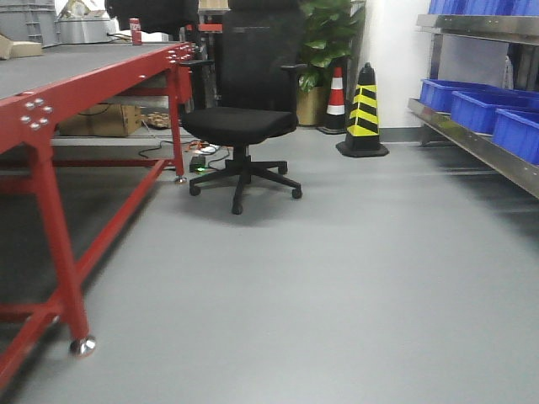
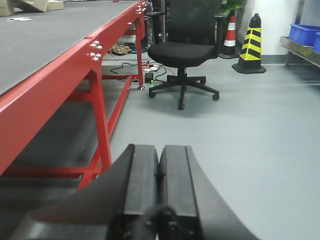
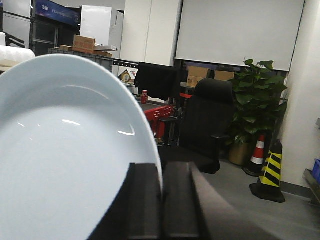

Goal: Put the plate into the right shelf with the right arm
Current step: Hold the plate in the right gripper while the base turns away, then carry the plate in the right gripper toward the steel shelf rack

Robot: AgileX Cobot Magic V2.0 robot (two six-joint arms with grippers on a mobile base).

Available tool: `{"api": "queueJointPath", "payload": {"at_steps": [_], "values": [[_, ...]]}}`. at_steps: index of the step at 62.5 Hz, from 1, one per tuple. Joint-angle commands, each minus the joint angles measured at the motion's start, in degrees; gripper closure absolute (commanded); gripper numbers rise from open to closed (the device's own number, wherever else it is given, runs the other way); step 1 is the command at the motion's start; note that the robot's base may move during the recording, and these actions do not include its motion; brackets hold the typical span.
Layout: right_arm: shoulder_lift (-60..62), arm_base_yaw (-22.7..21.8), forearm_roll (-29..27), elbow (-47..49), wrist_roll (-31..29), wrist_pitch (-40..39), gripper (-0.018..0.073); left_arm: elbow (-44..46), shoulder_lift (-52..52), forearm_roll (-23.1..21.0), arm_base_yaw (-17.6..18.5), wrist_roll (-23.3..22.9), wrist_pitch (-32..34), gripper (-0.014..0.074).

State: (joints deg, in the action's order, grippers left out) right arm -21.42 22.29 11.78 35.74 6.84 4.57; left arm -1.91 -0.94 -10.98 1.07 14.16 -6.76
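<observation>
In the right wrist view my right gripper (image 3: 162, 172) is shut on the rim of the white plate (image 3: 65, 150), which fills the left half of that view, held up in the air. The right shelf (image 1: 472, 139), a steel rack with blue bins (image 1: 480, 105), stands along the right edge of the front view; its near beam also shows in the left wrist view (image 2: 300, 49). My left gripper (image 2: 160, 152) is shut and empty, held level a little above table height beside the red-framed table (image 2: 75, 65). Neither gripper shows in the front view.
A black office chair (image 1: 244, 118) stands mid-room ahead. A yellow-and-black cone (image 1: 364, 114) and an orange cone (image 1: 335, 93) stand by the back wall, next to a potted plant (image 1: 324, 42). The red table (image 1: 50, 109) runs along the left. Cables lie under the table.
</observation>
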Motion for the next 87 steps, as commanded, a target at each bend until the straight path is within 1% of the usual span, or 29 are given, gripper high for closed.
{"api": "queueJointPath", "payload": {"at_steps": [1,87], "values": [[-0.35,-0.04,0.33,1.61,-0.29,-4.96,0.0531,-0.46,-0.65,-0.49,0.23,-0.16,4.88,0.0643],[-0.46,-0.04,0.33,1.61,-0.29,-4.89,0.0531,-0.46,-0.65,-0.49,0.23,-0.16,4.88,0.0643]]}}
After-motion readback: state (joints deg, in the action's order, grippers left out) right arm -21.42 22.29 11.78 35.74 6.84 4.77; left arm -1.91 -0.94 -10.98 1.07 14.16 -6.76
